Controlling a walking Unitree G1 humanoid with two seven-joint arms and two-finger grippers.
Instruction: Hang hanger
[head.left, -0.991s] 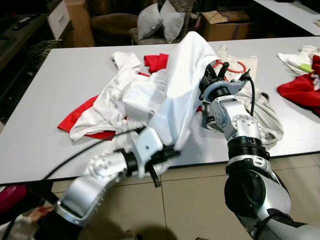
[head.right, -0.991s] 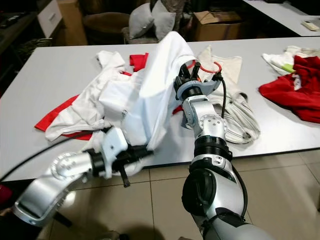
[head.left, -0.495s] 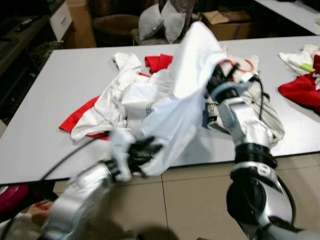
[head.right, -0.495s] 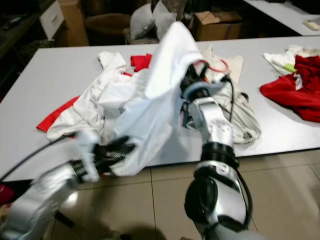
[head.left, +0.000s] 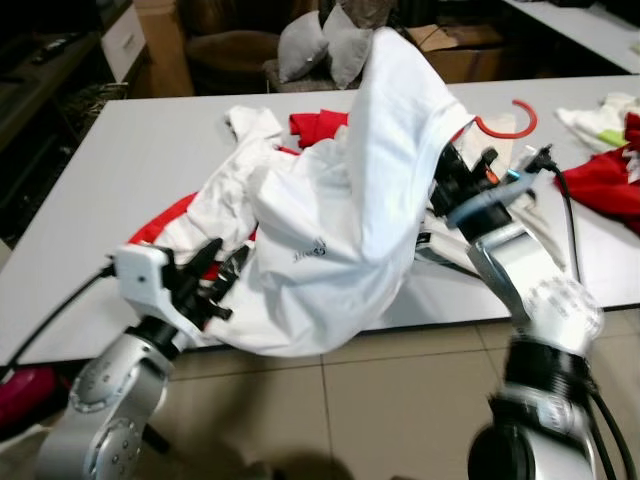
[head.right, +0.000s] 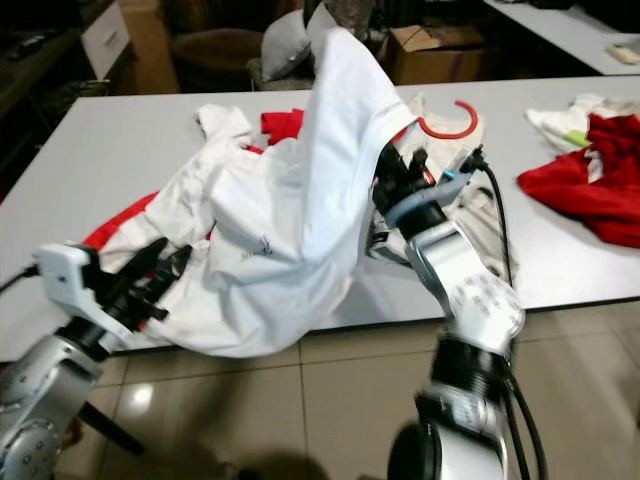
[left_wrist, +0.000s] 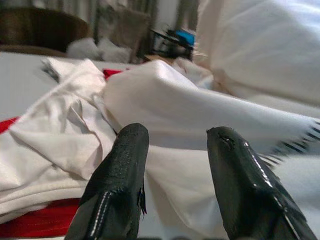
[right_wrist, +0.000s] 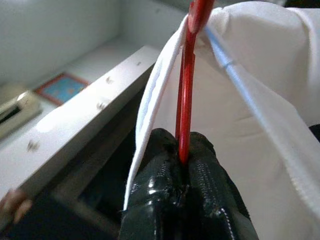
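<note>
Left eye view: red hanger (head.left: 505, 118) raised above the tabletop (head.left: 120, 170), hook at 1 o'clock of the draped white shirt (head.left: 385, 170); right gripper (head.left: 462, 182) beneath. Left gripper (head.left: 215, 275) at 8 o'clock, fingers parted, empty. Right wrist view: fingers (right_wrist: 172, 200) clamped on the thin red neck. Probably light, stiff, slippery plastic under soft cloth; best held at the neck.
</note>
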